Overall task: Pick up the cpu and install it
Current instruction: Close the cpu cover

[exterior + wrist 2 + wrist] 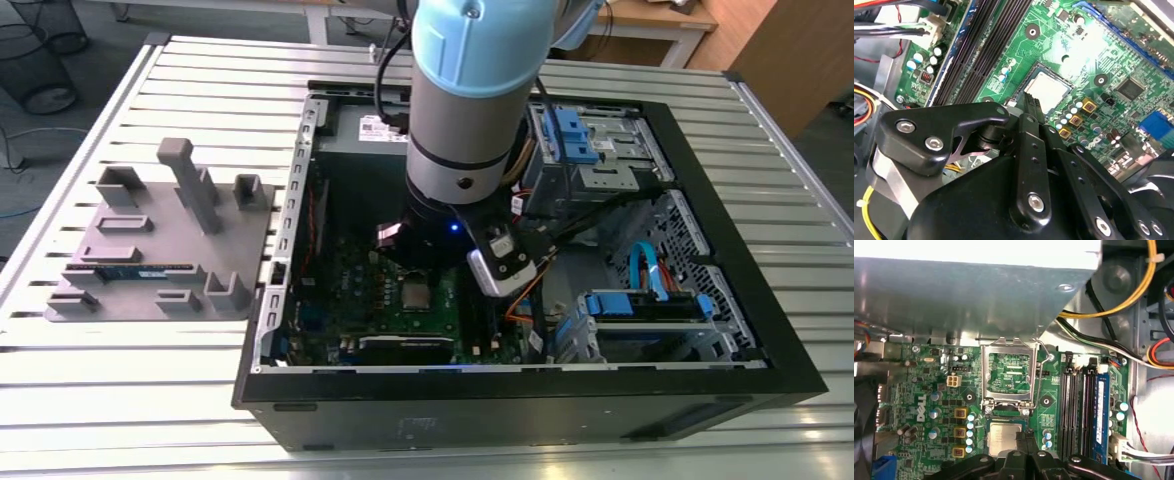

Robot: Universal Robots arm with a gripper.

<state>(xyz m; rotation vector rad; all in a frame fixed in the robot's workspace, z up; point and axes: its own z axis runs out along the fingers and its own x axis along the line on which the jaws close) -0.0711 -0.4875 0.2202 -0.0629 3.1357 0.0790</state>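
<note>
Open PC case [534, 405] on slatted table [160, 380], arm [467, 90] reaching down into it. Grey fixture tray [147, 250] at the exterior view's left has only the memory stick [131, 271] in it. On the motherboard [919, 390], the socket frame [985, 375] stands hinged up. The cpu [1001, 437] lies flat in the socket, looks seated (can't confirm alignment). Gripper [1026, 436] is right at the chip's edge, fingers drawn together, nothing between them. Pick and place look done. Frame not yet closed over the chip.
</note>
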